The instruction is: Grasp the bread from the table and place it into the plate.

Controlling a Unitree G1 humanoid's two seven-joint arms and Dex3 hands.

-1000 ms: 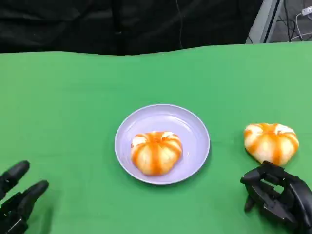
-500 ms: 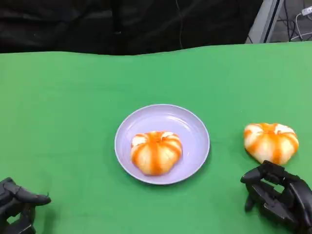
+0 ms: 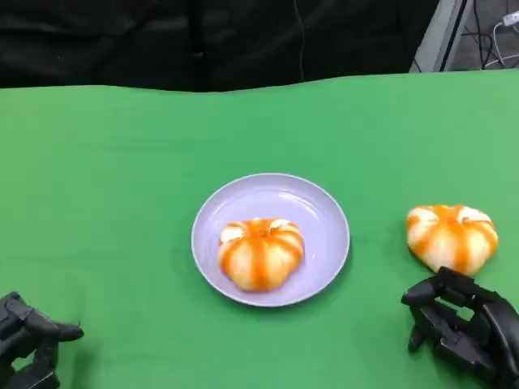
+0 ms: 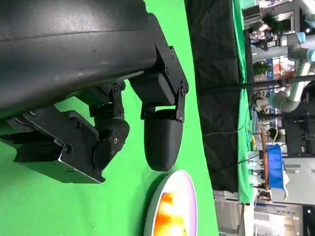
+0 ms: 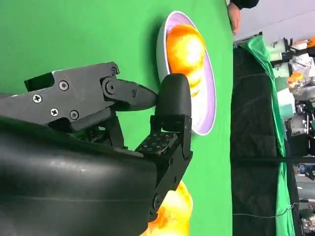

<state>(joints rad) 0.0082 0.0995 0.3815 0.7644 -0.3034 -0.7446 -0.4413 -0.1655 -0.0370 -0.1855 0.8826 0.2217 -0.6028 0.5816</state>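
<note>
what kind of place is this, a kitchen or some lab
Probably a robotics lab: a green-covered table against a black curtain, and another robot arm among cluttered equipment in the left wrist view.

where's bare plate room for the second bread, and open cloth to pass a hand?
The plate has bare room along its far and right rim; bread fills its near-left. Open cloth lies left of the plate. It is crowded at the right, where the right hand sits in front of the loose bread.
</note>
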